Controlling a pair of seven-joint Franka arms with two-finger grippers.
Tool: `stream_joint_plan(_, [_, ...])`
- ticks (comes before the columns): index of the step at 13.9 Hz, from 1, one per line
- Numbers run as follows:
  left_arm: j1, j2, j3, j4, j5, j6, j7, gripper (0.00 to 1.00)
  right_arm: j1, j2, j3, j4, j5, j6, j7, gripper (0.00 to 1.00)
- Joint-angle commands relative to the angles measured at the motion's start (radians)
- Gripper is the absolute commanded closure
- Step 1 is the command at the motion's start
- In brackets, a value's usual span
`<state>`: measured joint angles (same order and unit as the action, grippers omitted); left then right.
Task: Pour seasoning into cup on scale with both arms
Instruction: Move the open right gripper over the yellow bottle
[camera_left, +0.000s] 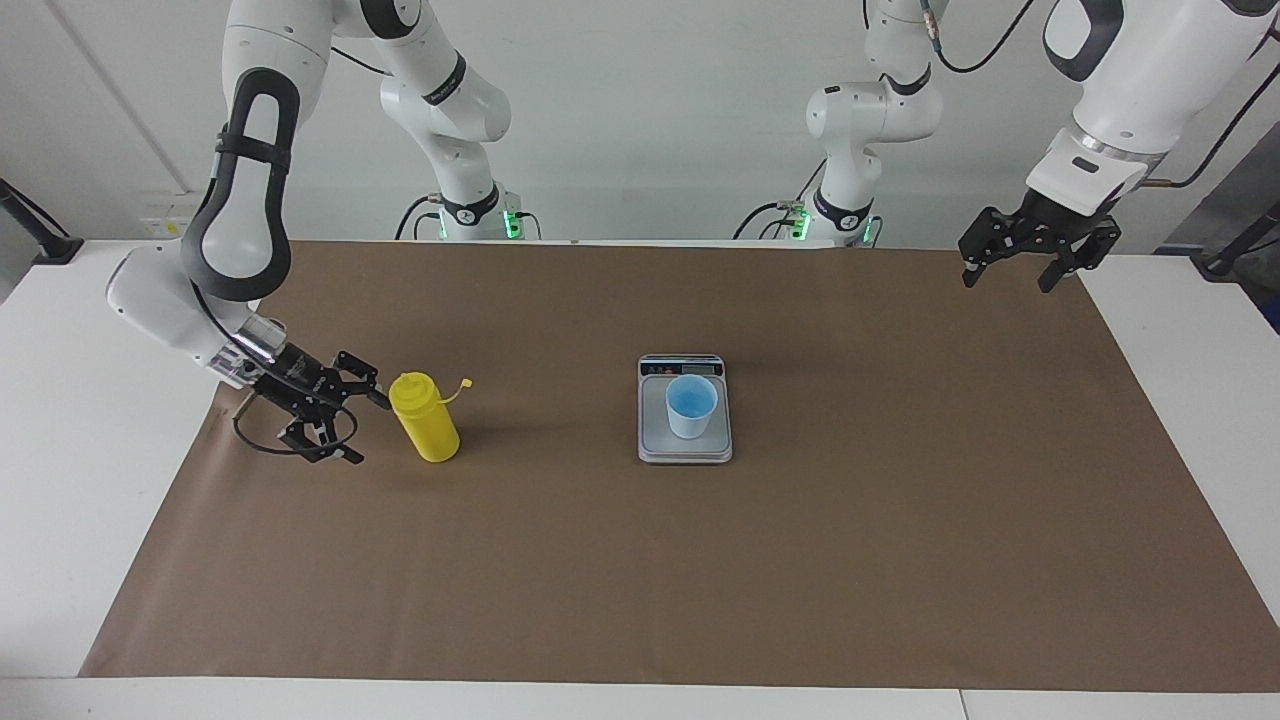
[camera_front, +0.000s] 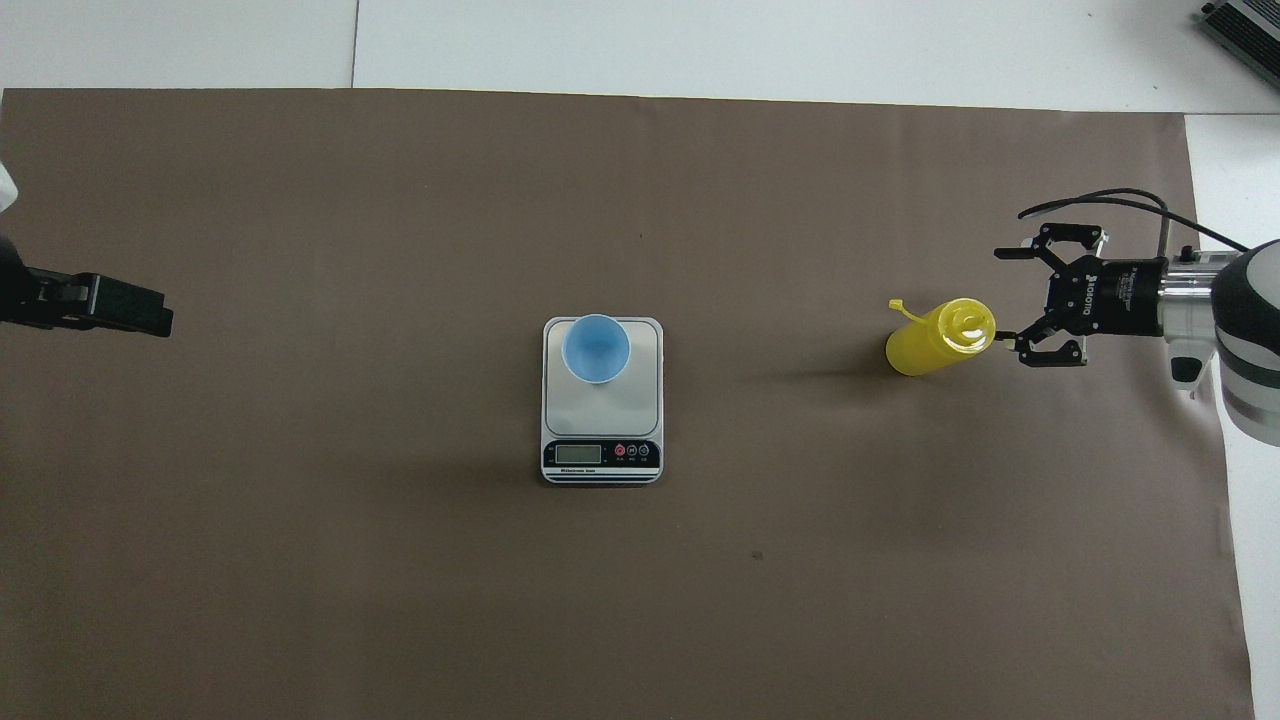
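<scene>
The seasoning, a yellow squeeze bottle (camera_left: 425, 420) (camera_front: 935, 340), stands upright on the brown mat toward the right arm's end of the table, with its small cap hanging off on its tether. My right gripper (camera_left: 368, 430) (camera_front: 1003, 295) is open, held low and tilted down just beside the bottle on the side away from the scale; its fingers point at the bottle and hold nothing. The light-blue cup (camera_left: 691, 405) (camera_front: 596, 347) stands on the steel plate of the scale (camera_left: 685, 448) (camera_front: 640, 400) at mid-table. My left gripper (camera_left: 1007, 283) (camera_front: 140, 310) waits open, raised over the left arm's end of the mat.
A brown mat (camera_left: 900, 500) covers most of the white table. The scale's display strip faces the robots. A grey device (camera_front: 1245, 30) sits at the table's corner farthest from the robots, at the right arm's end.
</scene>
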<state>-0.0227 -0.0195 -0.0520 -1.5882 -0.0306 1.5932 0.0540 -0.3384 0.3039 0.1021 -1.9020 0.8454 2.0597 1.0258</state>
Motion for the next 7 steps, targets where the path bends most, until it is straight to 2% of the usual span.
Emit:
stream_joint_plan(1, [0.012, -0.023, -0.008, -0.022, -0.008, -0.009, -0.005, 0.00, -0.045, 0.009, 0.034, -0.054, 0.037, -0.013, -0.015, 0.00])
stream_joint_plan(4, [0.010, -0.023, -0.008, -0.022, -0.006, -0.006, -0.005, 0.00, -0.076, 0.024, 0.042, -0.071, 0.040, -0.032, 0.019, 0.00])
stream_joint_plan(7, [0.010, -0.023, -0.008, -0.022, -0.008, -0.005, -0.006, 0.00, -0.108, 0.027, 0.085, -0.071, 0.040, -0.053, 0.019, 0.00])
